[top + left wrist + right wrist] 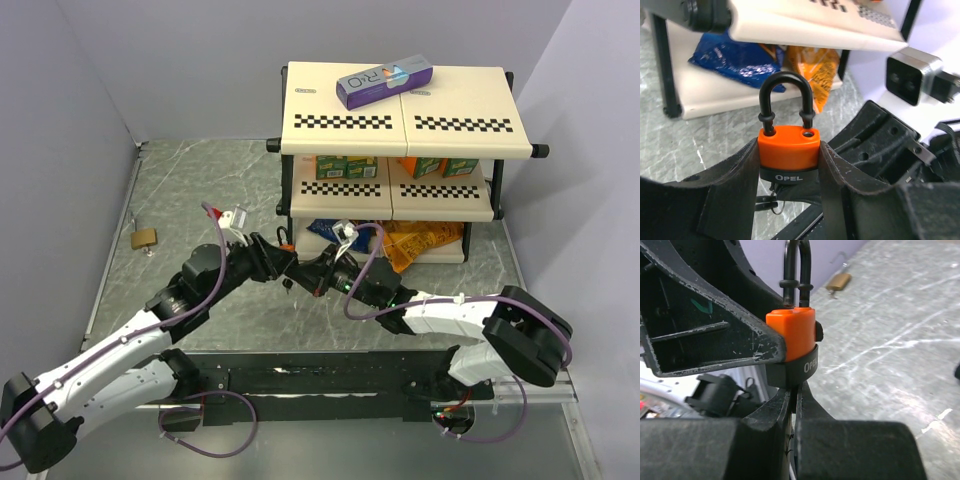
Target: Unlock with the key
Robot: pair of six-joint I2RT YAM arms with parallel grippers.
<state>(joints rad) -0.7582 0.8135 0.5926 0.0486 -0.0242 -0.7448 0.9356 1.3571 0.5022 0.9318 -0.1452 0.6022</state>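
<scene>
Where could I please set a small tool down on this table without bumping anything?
Bare tabletop lies between the left wall and the rack, behind the brass lock; another strip runs between the rack and the right arm. The middle is crowded: the left claw and right claw meet at the orange lock.

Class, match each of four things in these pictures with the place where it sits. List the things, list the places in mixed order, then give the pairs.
Things
1. orange padlock
2. brass padlock
3. purple box
4. blue bag

Places
A. on top of the shelf unit
B. on the bottom shelf
C. between the fingers of the left gripper
D. lying on the table, left of the shelf unit

Pairs: 1-C, 2-D, 3-A, 4-B
</scene>
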